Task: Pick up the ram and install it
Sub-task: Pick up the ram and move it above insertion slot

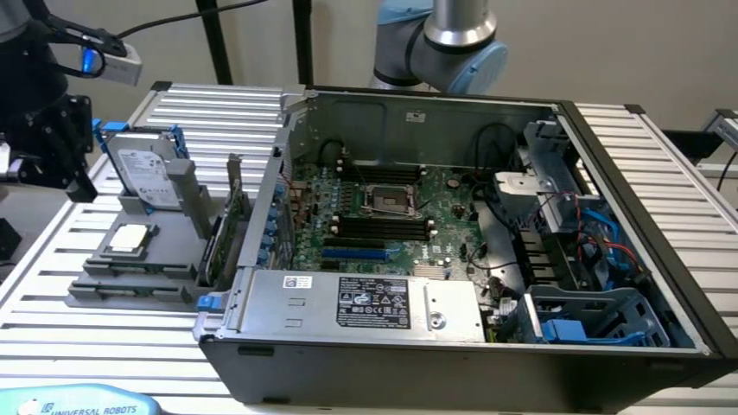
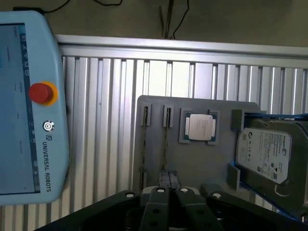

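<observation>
In the wrist view my gripper (image 2: 168, 180) hangs well above a grey parts holder (image 2: 202, 163) on the slatted table, its two black fingers (image 2: 164, 179) pressed together with nothing between them. Just past the fingertips, a thin dark strip stands edge-on in one of the holder's two narrow slots; it looks like the ram (image 2: 166, 144), though I cannot tell for certain. In the exterior view the open computer case (image 1: 461, 346) shows the motherboard's black memory slots (image 1: 381, 226). The arm's grey and blue joint (image 1: 455, 43) rises behind the case.
The holder (image 1: 127, 294) also carries a square silver processor (image 2: 200, 127) and a hard drive (image 2: 267, 156) in a blue frame. A green expansion card (image 1: 225, 238) stands upright beside the case. A teach pendant (image 2: 29, 110) lies on the table. A black stand is at the exterior view's left.
</observation>
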You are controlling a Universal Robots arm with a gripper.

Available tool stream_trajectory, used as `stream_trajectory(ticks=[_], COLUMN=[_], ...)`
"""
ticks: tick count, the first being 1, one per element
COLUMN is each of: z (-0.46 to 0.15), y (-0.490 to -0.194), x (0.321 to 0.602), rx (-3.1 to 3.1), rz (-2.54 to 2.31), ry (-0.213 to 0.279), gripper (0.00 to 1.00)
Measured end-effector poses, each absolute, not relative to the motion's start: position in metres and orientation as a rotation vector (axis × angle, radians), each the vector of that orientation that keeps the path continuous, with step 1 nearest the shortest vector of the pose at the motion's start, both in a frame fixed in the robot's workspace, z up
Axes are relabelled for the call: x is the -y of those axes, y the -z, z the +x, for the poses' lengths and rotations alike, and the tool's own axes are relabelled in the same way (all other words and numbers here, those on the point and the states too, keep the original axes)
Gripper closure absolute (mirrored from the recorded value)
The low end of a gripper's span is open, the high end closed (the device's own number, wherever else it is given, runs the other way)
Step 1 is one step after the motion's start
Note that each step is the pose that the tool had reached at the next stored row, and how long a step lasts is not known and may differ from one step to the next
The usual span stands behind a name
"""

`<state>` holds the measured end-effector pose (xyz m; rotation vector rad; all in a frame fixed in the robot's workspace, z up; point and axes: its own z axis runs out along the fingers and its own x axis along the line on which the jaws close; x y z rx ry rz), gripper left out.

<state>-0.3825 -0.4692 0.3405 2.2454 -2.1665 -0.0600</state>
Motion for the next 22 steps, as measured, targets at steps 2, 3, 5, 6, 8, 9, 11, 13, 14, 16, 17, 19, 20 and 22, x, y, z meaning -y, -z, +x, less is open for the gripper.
stream_trajectory(ticks=[2, 3, 5, 6, 8, 9, 11, 13, 14, 16, 17, 19, 20, 22], z=[-0.382, -0.382, -0.382, -0.382, -0.382, -0.382, -0.382, -0.382, -0.382, -0.382, -0.382, -0.382, -0.382, -0.382], y=[-0.339, -0.339, -0.338, -0.338, -0.337, -0.336, -0.334, -0.33, -0.328, -0.325, -0.323, -0.319, -0.317, -0.314], x=[0.469, 0.469, 0.469, 0.469, 0.469, 0.469, 0.469, 0.469, 0.469, 0.469, 0.47, 0.47, 0.47, 0.47], rx=[2.167, 2.167, 2.166, 2.166, 2.166, 2.166, 2.166, 2.166, 2.166, 2.168, 2.171, 2.177, 2.18, 2.186], rz=[2.245, 2.245, 2.245, 2.245, 2.245, 2.245, 2.245, 2.245, 2.245, 2.243, 2.24, 2.234, 2.231, 2.226], ry=[0.06, 0.06, 0.06, 0.06, 0.06, 0.06, 0.06, 0.06, 0.06, 0.059, 0.059, 0.059, 0.059, 0.059], gripper=[0.89, 0.89, 0.89, 0.88, 0.82, 0.76, 0.7, 0.64, 0.64, 0.64, 0.64, 0.64, 0.64, 0.64])
